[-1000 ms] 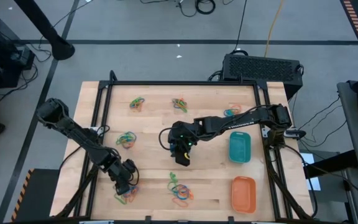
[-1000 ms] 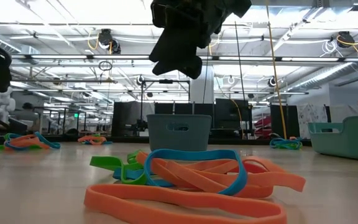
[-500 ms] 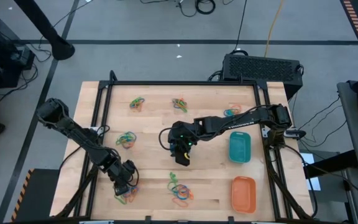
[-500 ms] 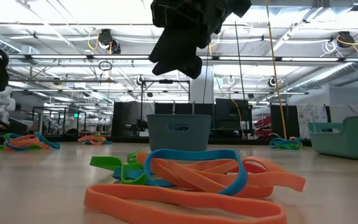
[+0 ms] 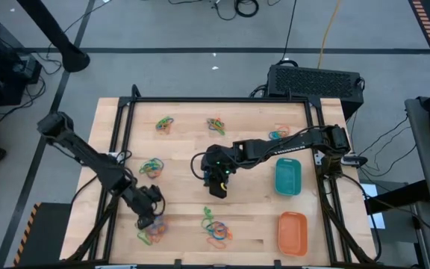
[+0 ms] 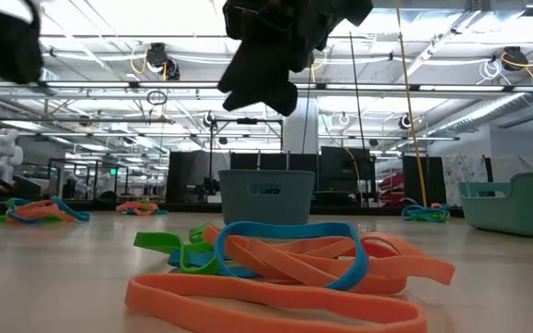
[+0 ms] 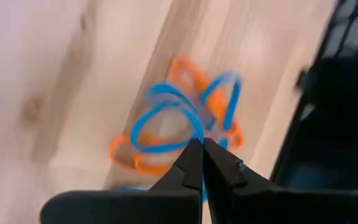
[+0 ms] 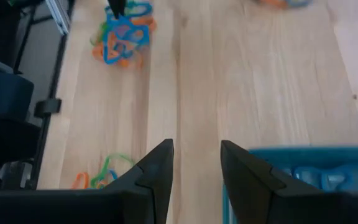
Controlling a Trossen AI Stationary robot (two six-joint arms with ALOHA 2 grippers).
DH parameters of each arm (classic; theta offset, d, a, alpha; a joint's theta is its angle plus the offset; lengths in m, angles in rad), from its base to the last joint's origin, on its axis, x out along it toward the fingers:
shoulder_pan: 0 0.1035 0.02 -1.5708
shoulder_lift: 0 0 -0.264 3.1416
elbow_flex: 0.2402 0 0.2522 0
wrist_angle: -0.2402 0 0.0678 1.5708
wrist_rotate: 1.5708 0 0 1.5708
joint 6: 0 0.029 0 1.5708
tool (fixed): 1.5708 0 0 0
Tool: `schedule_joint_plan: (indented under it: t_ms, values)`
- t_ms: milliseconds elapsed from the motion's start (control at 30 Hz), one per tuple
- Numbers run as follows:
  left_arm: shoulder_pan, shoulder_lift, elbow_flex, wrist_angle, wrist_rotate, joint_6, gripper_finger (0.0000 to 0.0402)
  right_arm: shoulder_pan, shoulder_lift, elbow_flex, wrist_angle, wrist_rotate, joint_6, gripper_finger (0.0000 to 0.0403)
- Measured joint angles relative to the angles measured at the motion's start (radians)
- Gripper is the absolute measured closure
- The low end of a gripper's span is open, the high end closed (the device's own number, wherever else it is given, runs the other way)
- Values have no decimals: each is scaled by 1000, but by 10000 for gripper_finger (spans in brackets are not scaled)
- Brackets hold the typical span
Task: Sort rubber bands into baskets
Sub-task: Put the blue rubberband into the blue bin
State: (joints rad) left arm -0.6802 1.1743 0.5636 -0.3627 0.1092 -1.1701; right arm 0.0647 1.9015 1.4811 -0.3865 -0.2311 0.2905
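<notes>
Rubber bands lie in small heaps of blue, green and orange on the wooden table (image 5: 185, 149). My left gripper (image 7: 202, 148) hangs shut over the near-left heap (image 5: 152, 235), its tips on a blue rubber band (image 7: 166, 127). My right gripper (image 8: 196, 163) hovers open above mid-table, with bare wood between its fingers. The blue basket (image 8: 303, 171) stands on the table just beside it, with bands inside. The teal basket (image 5: 287, 178) and the orange basket (image 5: 292, 232) stand at the right. My left gripper pinches the blue rubber band at one point of its loop (image 7: 194, 135) between its two fingertips. The fingers slant down from above. The rest of the loop spreads out ahead of the tips over the orange and blue bands of the heap.
Other heaps lie at the far left (image 5: 164, 124), far middle (image 5: 215, 125), far right (image 5: 278, 134), left middle (image 5: 151, 168) and near middle (image 5: 215, 226). A black frame rail (image 5: 222, 100) borders the table. A black box (image 5: 313, 81) sits behind it.
My left gripper has risen above the near-left heap; in the low view its dark shape has climbed from mid-height to the top left corner. My right arm has kept still.
</notes>
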Motion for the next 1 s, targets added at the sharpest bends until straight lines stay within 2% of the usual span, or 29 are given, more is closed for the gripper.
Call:
schedule_joint_plan:
  t_ms: [233,367,600,733,1000]
  values:
    - [32,-125,0,-23,-175,9,400,1,0,0,132,-7,25,277]
    - [66,-160,0,26,-284,20,400,8,0,0,210,-9,27,277]
    - [178,-163,0,305,-379,196,401,10,0,0,297,-11,19,277]
    - [256,-162,0,392,-382,270,401,11,0,0,308,-11,-32,277]
    - [324,-162,0,408,-307,301,401,30,0,0,308,5,-143,277]
